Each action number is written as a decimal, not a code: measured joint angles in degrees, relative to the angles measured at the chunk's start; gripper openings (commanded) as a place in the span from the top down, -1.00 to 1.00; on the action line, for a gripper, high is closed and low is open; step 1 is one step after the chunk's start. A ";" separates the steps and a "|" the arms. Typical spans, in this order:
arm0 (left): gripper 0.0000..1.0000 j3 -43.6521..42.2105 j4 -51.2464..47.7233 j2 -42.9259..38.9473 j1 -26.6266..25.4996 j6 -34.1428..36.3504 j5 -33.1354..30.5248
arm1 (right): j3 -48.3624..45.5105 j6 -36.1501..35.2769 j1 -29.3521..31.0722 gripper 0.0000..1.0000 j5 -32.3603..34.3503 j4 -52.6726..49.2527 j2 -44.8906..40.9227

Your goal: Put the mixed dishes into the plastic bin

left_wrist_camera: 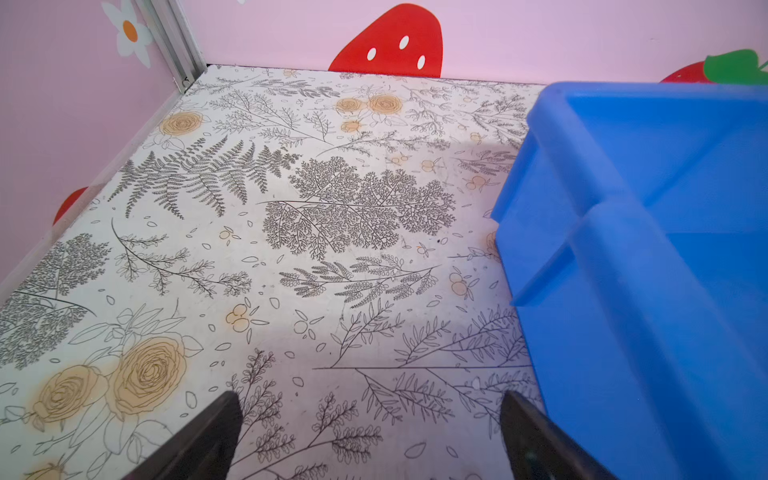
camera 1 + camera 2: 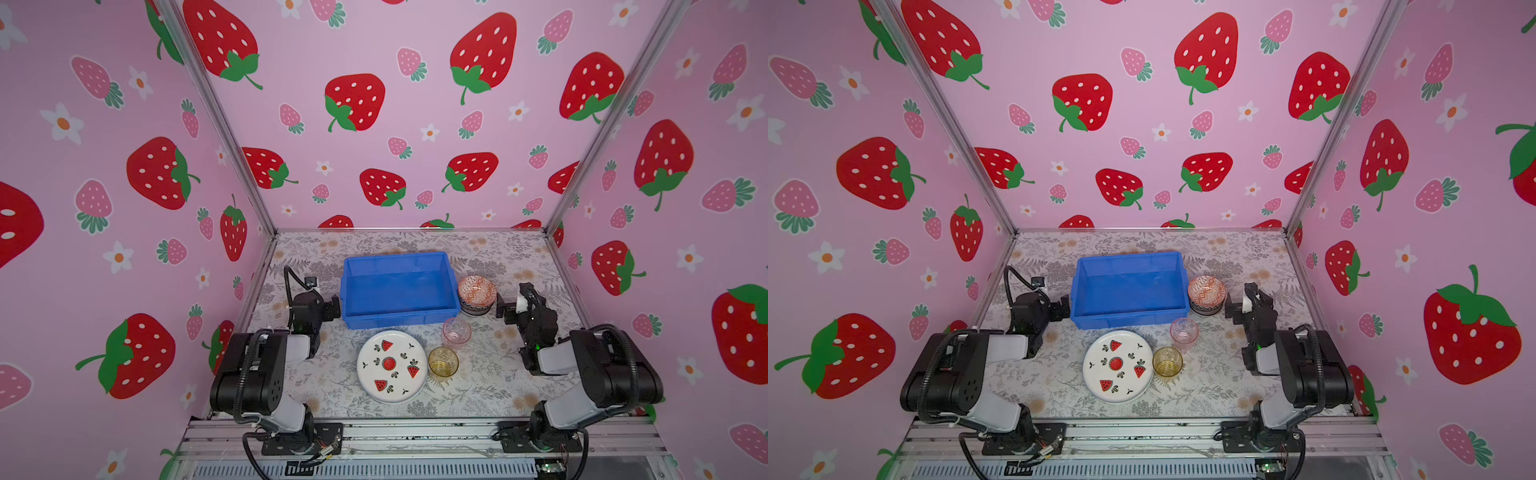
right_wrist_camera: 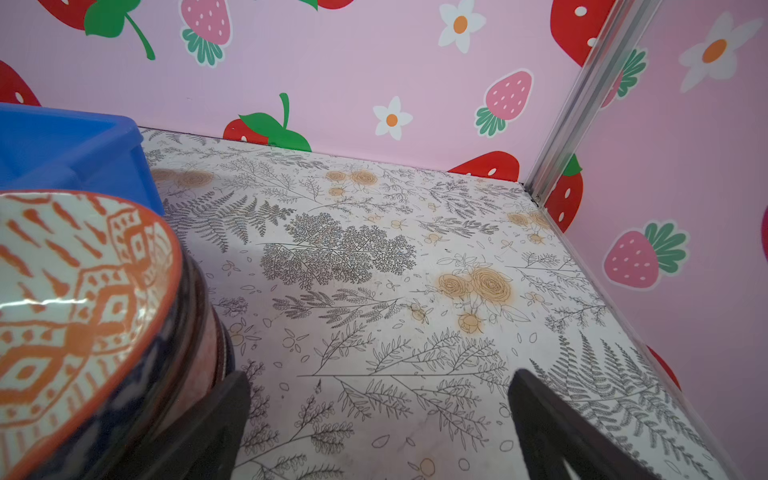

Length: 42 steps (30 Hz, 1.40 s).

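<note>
The blue plastic bin (image 2: 395, 320) (image 2: 1125, 320) stands mid-table with a bare floor. In front of it lie the white watermelon plate (image 2: 392, 365) (image 2: 1118, 366), a pink glass tumbler (image 2: 456, 331) and a yellow glass tumbler (image 2: 443, 361). A stack of bowls topped by the orange-red one (image 2: 477, 291) (image 3: 83, 291) sits right of the bin. My left gripper (image 2: 332, 309) (image 1: 370, 436) is open beside the bin's left wall (image 1: 623, 270), holding nothing. My right gripper (image 2: 502, 308) (image 3: 378, 424) is open just right of the bowl stack, with one finger close to it.
Pink strawberry walls with aluminium corner posts (image 2: 266, 224) (image 2: 550, 224) close in the table on three sides. A metal rail (image 2: 415, 436) carrying both arm bases runs along the front edge. Floral table surface shows behind the bin and at both sides.
</note>
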 measured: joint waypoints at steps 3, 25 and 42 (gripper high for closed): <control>-0.98 0.00 0.00 0.00 0.00 0.00 -0.02 | 0.00 0.00 0.00 -0.99 0.00 0.00 0.00; -0.98 0.00 0.00 0.00 0.02 0.00 0.00 | 0.00 0.00 0.00 -0.99 -0.02 0.00 0.00; -0.98 0.02 -1.99 -2.73 -0.13 -0.24 -0.92 | 0.46 0.39 0.00 -0.99 1.40 -0.26 0.00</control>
